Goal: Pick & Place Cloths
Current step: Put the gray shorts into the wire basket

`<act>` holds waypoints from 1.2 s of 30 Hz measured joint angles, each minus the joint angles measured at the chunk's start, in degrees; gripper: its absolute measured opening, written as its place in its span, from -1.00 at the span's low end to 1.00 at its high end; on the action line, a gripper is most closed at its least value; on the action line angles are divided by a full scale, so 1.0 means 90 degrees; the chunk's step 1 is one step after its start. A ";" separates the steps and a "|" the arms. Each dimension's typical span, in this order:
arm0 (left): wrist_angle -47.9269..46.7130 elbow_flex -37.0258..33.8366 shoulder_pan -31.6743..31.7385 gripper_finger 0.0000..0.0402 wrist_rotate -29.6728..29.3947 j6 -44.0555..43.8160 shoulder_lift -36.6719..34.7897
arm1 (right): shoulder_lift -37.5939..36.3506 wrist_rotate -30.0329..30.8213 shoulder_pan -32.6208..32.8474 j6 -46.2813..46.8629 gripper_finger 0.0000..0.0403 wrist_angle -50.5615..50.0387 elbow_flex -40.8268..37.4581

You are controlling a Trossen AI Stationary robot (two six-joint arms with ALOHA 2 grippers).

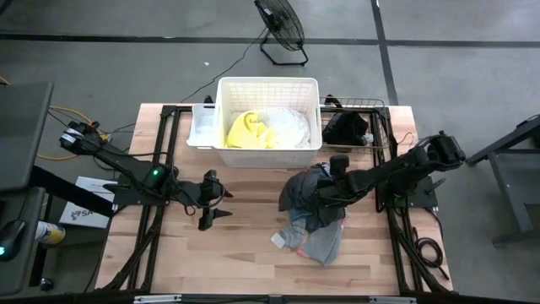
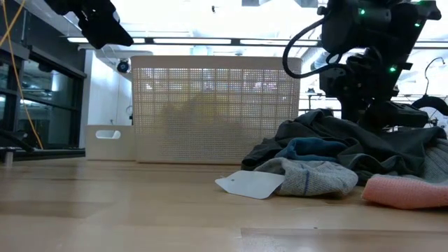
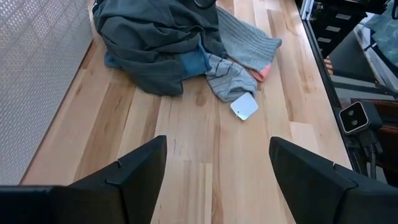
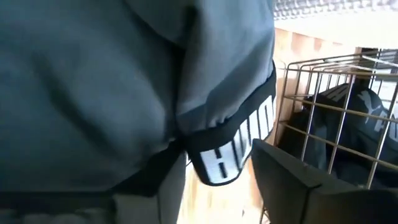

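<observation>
Yellow cloth [image 1: 251,131] in basket [image 1: 226,89], high view only.

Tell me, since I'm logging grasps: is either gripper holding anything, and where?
The left gripper holds nothing; its fingers are open above bare table. The right gripper is pressed into the dark grey cloth, at a fold near its waistband; a firm hold cannot be told.

Even overhead light, soft shadows, blown-out ceiling glare at table level, close grey cloth [image 4: 93,93] blurred
</observation>
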 joint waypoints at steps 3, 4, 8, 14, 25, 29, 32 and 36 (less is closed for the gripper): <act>0.0000 0.0002 0.0000 0.39 0.0000 0.0000 0.0002 | 0.0000 -0.0002 -0.0033 0.0070 -0.33 0.0002 0.0000; 0.0000 0.0002 -0.0001 0.39 0.0000 0.0000 0.0002 | 0.0000 -0.0001 -0.0036 0.0101 -0.38 0.0000 0.0000; 0.0000 0.0002 0.0000 0.39 -0.0001 0.0000 0.0002 | 0.0000 -0.0007 -0.0037 0.0241 -0.60 0.0001 0.0000; 0.0000 0.0002 0.0000 0.39 -0.0002 0.0000 0.0002 | -0.0010 -0.0311 -0.0017 0.0771 -0.95 -0.0001 0.0000; 0.0000 0.0002 0.0000 0.39 -0.0007 -0.0017 0.0002 | -0.0539 -0.0286 0.0461 0.2116 -0.97 -0.0010 0.0145; 0.0000 0.0002 0.0000 0.39 -0.0016 -0.0065 0.0002 | -0.0872 -0.0110 0.0730 0.2323 -0.97 0.0000 0.0359; 0.0000 0.0002 0.0000 0.39 -0.0019 -0.0095 0.0002 | -0.1180 0.0045 0.0936 0.2447 -0.98 0.0057 0.0504; 0.0000 0.0005 0.0000 0.39 -0.0019 -0.0097 0.0002 | -0.1613 0.0171 0.1181 0.2717 -0.98 0.0114 0.0660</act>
